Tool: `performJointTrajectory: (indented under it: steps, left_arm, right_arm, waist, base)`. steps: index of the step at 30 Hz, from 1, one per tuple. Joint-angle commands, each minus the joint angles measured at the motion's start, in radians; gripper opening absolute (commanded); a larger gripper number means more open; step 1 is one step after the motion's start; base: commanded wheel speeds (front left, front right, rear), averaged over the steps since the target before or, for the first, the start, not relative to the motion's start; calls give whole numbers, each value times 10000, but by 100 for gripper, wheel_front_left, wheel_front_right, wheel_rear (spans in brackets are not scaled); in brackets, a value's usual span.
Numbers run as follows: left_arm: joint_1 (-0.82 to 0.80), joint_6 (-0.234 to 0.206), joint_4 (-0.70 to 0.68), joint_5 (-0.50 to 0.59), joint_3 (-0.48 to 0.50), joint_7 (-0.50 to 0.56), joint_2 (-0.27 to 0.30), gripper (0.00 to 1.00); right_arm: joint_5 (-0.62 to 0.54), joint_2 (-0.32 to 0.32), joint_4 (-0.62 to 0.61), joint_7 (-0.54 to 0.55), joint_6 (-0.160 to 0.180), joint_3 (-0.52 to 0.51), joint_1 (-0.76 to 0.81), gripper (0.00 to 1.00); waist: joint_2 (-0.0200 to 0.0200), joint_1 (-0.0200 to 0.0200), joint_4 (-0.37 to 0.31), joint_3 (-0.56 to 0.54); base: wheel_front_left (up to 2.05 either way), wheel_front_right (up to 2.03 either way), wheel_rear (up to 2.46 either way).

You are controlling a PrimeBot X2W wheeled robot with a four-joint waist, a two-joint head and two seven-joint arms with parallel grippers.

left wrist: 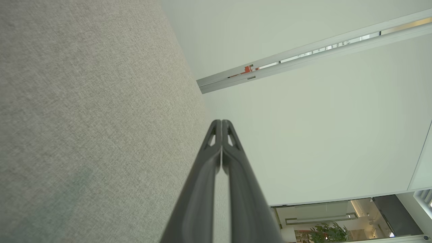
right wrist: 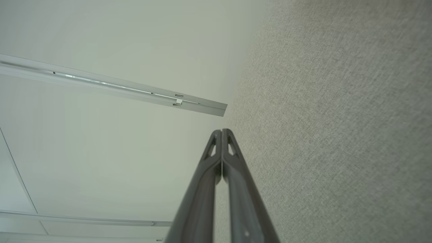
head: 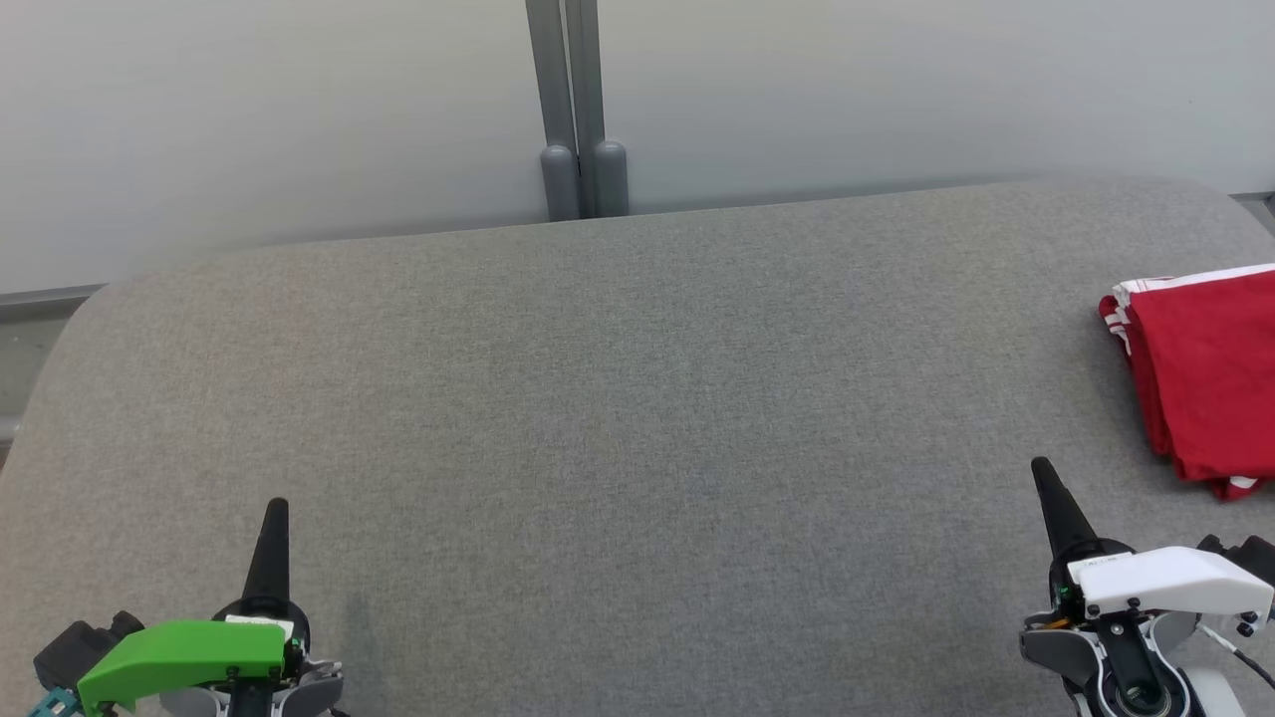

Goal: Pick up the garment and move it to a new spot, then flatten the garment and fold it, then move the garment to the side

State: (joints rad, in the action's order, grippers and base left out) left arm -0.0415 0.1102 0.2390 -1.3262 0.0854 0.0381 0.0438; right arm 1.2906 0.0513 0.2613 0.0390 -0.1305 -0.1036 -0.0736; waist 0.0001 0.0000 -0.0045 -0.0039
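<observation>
The garment (head: 1205,373), red with white trim, lies folded at the right edge of the grey fabric table (head: 618,418), cut off by the head view's border. My left gripper (head: 277,506) sits at the lower left, shut and empty, its fingers pointing up the view. At the lower right my right gripper (head: 1042,465) is also shut and empty, a short way in front of and left of the garment. Each wrist view looks along its own closed fingertips, left gripper (left wrist: 221,122) and right gripper (right wrist: 221,131), over the grey table toward the wall.
A pale partition wall runs behind the table, with a grey post (head: 578,110) at its middle. The table's rounded back corners fall away at far left and far right. A plant (left wrist: 329,233) stands in a distant room.
</observation>
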Motion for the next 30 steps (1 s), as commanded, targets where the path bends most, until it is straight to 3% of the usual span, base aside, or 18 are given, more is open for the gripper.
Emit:
performJointTrajectory:
  steps: [1, 30]
  left_arm:
    - [-251, 69, -24, -281, 51, 58, 82, 0]
    - [-678, 207, 54, -2353, 259, 649, 96, 0]
  right_arm:
    - [265, 20, -105, 72, -5, -30, -196, 0]
    - [2647, -2, -176, 652, -4, -103, -365, 0]
  waist:
    - [-1, 0, 2, 2]
    - [-1, 0, 35, 54]
  base:
    - [0, 0, 0]
    - [0, 0, 0]
